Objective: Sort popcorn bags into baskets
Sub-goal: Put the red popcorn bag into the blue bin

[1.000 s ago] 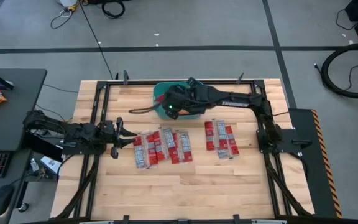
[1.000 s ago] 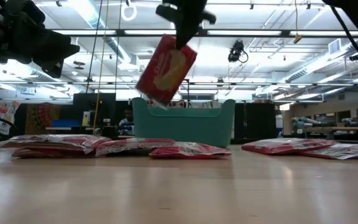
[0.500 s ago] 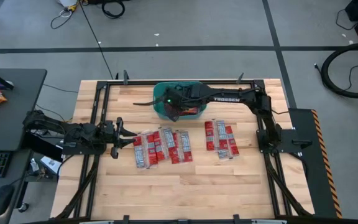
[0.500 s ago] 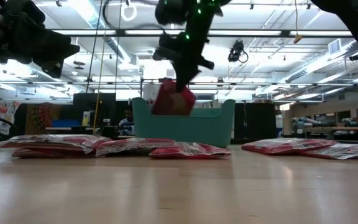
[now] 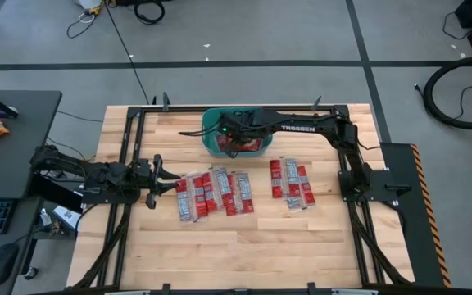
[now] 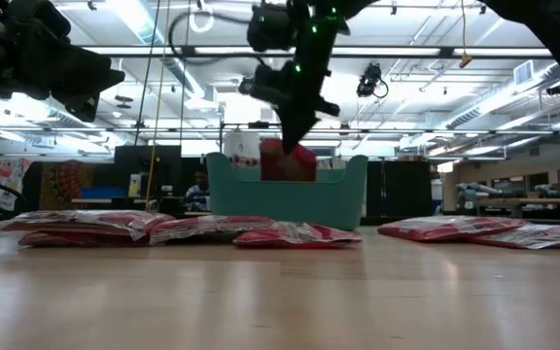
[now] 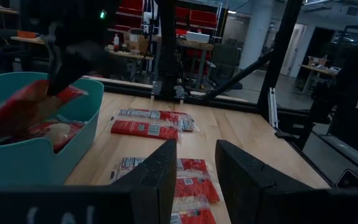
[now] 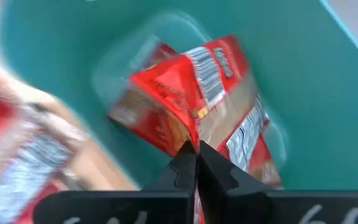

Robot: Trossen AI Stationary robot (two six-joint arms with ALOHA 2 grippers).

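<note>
Pinching one small flat red popcorn packet (image 8: 191, 112) low inside the teal rounded plastic tub (image 5: 212, 143), the right gripper (image 8: 193, 155) can let the packet drop straight in on release, while the left gripper (image 5: 169, 179) waits open beside the table rows.

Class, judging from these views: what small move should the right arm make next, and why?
Probably open the right gripper: its fingers are shut on a popcorn bag hanging inside the teal tub, so letting go should drop it in. The left gripper waits, open, beside the table packets.
</note>
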